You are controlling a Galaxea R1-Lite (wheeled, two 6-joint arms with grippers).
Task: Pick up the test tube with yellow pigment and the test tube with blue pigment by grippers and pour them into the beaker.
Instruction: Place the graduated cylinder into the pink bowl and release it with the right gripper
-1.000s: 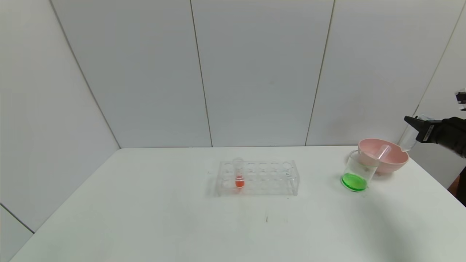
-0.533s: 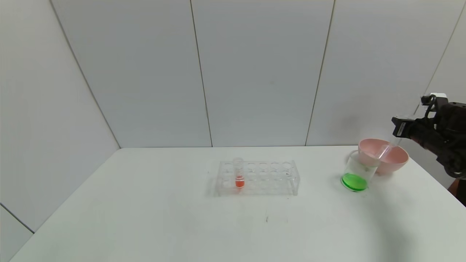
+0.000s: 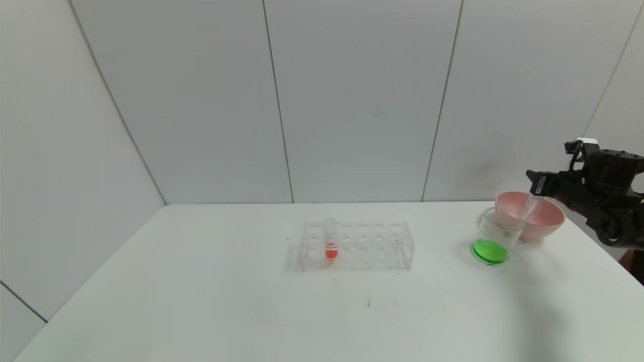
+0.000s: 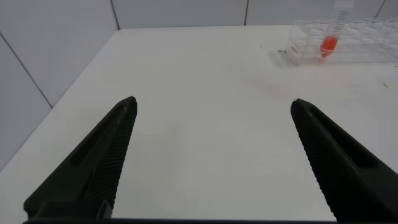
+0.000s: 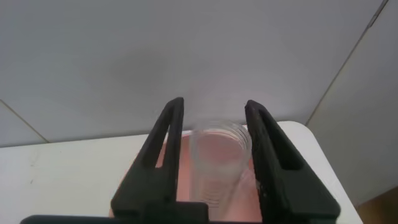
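My right gripper [image 3: 534, 182] hangs just above the pink bowl [image 3: 551, 221] at the table's far right. Its fingers [image 5: 166, 134] stand slightly apart around an empty clear ridged test tube [image 5: 217, 163], with a thin gap on one side, so the tube looks loose over the bowl. In the head view a clear tube [image 3: 531, 207] leans inside the bowl. No tube shows yellow or blue liquid. The beaker [image 3: 495, 236] stands beside the bowl with green liquid at its bottom. My left gripper [image 4: 212, 102] is open and empty above the table's left part.
A clear rack [image 3: 357, 245] stands mid-table with one tube of orange-red liquid [image 3: 330, 241], also seen in the left wrist view as the rack [image 4: 367, 37]. The table's right edge [image 3: 606, 251] runs close behind the bowl.
My right gripper has swung left and down over the pink bowl with the empty tube. Its fingers have parted from the tube.
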